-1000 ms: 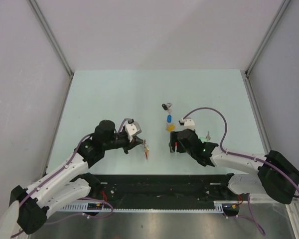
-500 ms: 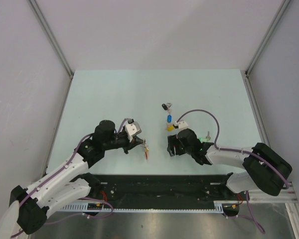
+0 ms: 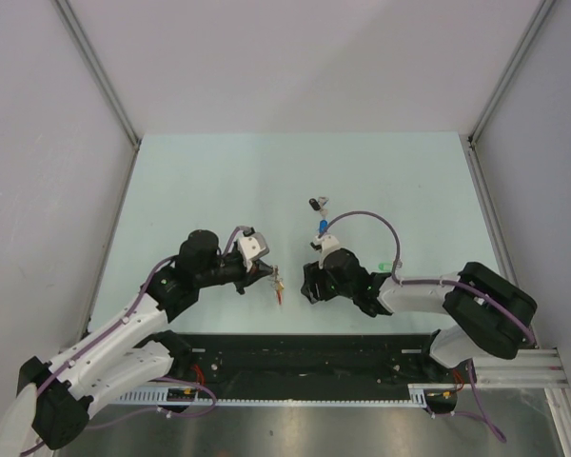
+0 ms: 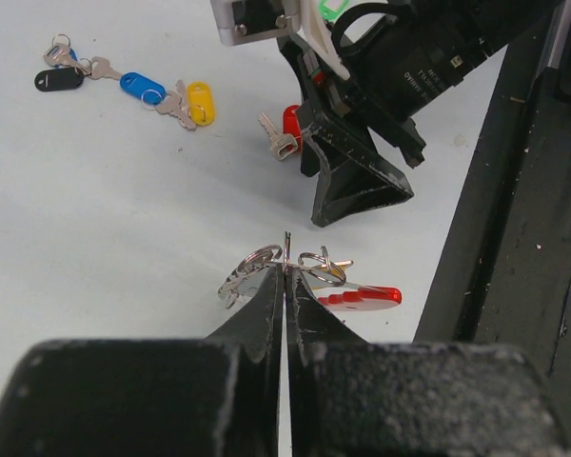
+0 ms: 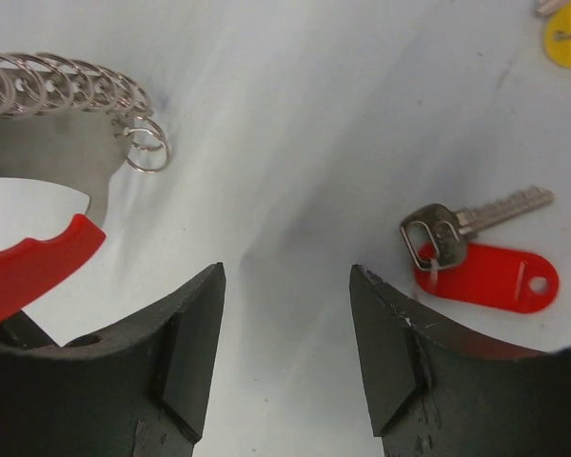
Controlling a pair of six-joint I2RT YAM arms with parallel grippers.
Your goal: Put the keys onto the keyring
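left gripper (image 4: 285,278): fingers pressed together, pinching a thin metal edge of the keyring (image 4: 362,297), held above the table (image 4: 124,209). right gripper (image 5: 285,286): fingers apart, empty. red-tagged key (image 5: 481,271) lies flat just outside one finger. other keys (image 4: 141,88) lie well apart.

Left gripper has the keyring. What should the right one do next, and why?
Probably slide the right gripper sideways until the red key sits inside its jaws. They stand open over bare table, the key lies flat just outside them, and the left gripper is shut on the keyring.
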